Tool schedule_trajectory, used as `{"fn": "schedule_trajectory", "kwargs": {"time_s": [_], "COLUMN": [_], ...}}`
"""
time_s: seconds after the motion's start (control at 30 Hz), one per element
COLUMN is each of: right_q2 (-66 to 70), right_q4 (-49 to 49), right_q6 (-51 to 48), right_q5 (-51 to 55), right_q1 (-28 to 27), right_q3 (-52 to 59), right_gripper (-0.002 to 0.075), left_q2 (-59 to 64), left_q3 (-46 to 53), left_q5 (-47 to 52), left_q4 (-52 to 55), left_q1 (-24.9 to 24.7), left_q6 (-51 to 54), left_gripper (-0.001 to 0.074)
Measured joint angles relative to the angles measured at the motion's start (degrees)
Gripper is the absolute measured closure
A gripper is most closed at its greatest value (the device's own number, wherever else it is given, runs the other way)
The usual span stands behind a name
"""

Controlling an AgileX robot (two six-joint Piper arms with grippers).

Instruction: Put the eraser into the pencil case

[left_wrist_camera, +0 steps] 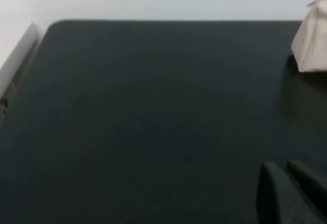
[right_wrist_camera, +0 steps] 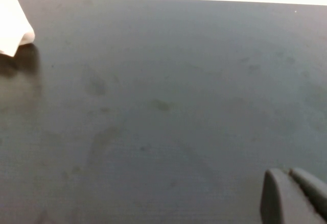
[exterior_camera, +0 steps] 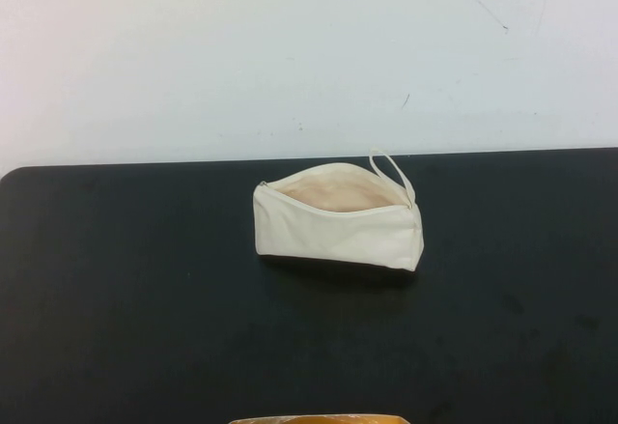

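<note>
The pencil case (exterior_camera: 338,219) is a cream-white pouch lying in the middle of the black table. Its zip is open, showing peach lining, and its loop strap (exterior_camera: 394,175) is at the right end. One end of it shows in the left wrist view (left_wrist_camera: 311,40) and a corner in the right wrist view (right_wrist_camera: 13,27). The eraser shows in no view. My left gripper (left_wrist_camera: 283,167) hovers over bare table far to the pouch's left, fingers together and empty. My right gripper (right_wrist_camera: 287,172) hovers over bare table far to its right, fingers together and empty. Neither arm shows in the high view.
The black table (exterior_camera: 116,327) meets a white wall at the back. A yellow-orange edge (exterior_camera: 319,419) shows at the bottom of the high view. A white ledge (left_wrist_camera: 18,55) runs along the table's left side.
</note>
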Motion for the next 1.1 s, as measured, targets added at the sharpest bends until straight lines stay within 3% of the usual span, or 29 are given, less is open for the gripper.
{"fn": "schedule_trajectory", "kwargs": {"time_s": [0.3,0.6,1.1], "right_q2": [0.0,0.0,0.0], "right_q4": [0.0,0.0,0.0], "right_q6": [0.0,0.0,0.36], "right_q5": [0.0,0.0,0.0], "right_q1": [0.0,0.0,0.0], "right_q3": [0.0,0.0,0.0], "right_gripper": [0.0727,0.0727,0.0727], "left_q2": [0.0,0.0,0.0], "left_q3": [-0.33,-0.33,-0.33], "left_q5": [1.44,1.2,1.2], "left_q4": [0.13,12.62,14.25], "left_q1": [0.0,-2.3,-3.49], "left_q6": [-0.3,-13.44,-18.9], "left_gripper": [0.0736,0.0736,0.0736]}}
